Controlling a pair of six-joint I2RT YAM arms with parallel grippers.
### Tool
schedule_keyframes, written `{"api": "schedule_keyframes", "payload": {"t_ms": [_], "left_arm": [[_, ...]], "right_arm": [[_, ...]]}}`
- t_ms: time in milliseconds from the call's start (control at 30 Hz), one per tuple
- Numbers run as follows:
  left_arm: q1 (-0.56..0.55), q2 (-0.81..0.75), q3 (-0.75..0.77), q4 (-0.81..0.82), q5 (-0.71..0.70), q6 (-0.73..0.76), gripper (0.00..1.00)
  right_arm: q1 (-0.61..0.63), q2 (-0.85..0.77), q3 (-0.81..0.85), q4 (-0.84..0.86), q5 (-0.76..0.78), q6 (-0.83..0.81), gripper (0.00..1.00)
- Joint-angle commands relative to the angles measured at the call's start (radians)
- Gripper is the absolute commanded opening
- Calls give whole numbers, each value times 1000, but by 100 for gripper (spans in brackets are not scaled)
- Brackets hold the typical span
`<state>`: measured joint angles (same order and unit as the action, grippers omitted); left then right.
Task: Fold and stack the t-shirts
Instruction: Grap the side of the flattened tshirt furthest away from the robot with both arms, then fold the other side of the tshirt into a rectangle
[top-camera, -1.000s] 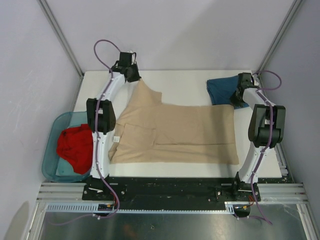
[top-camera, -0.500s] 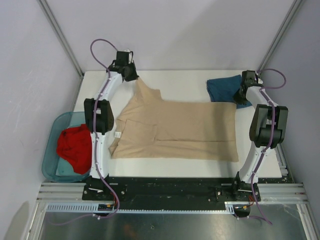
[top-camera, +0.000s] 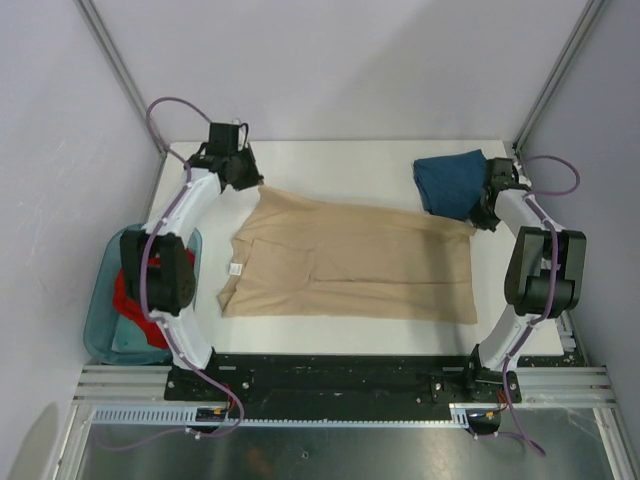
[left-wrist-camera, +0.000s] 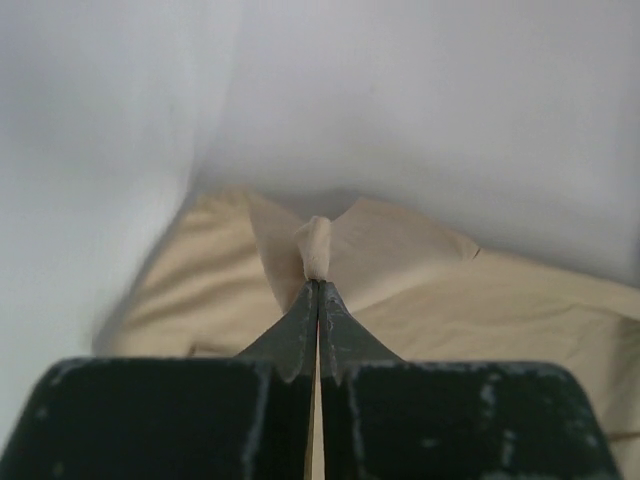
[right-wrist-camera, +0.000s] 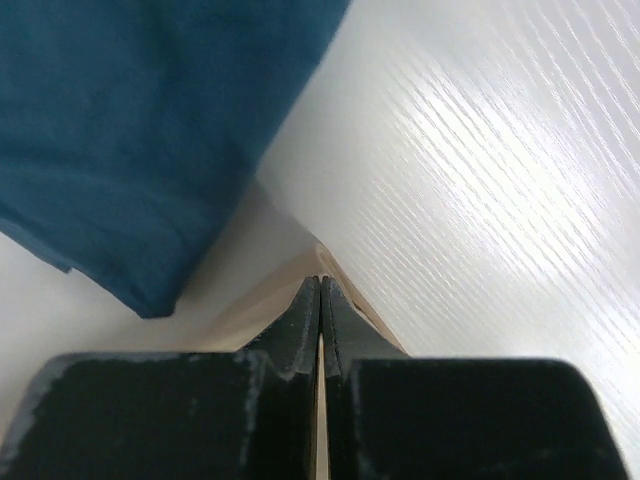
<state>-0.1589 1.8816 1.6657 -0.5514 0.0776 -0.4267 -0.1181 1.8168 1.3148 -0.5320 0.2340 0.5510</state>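
your left claw (left-wrist-camera: 318, 285): pinched tight on a far corner of the tan t-shirt (top-camera: 350, 262)
your right claw (right-wrist-camera: 320, 282): clamped on its other far corner, right beside the teal t-shirt (top-camera: 450, 185)

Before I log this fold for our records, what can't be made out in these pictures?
Red shirt: top view, mostly covered by the left arm; how it lies in the bin is hidden.
Blue shirt: right wrist view, cut off by the top and left edges; top view, right edge under the right arm.
White label on the tan shirt: top view, too small to read.
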Motion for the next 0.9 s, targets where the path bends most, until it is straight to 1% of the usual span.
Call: {"api": "schedule_keyframes", "payload": {"t_ms": [0,233,367,567,867], "left_arm": [[-7,-182,-198,14,-51,-54,0],[-10,-409,-489,13,-99,-80,0],[-10,-482,-609,15,-123,-103,0],[-9,-490,-632,17,-115,-96,0],[-8,-574,-623,5,-121,-75,0]], "right_arm": [[-6,-111,-67,-23,66,45,0],[2,-219,-203,-36,71,96,0],[4,-242,-283,-31,74,119,0],[5,-239,-324,-18,65,128,0],[5,-326,-333,-54,59,129,0]]}}
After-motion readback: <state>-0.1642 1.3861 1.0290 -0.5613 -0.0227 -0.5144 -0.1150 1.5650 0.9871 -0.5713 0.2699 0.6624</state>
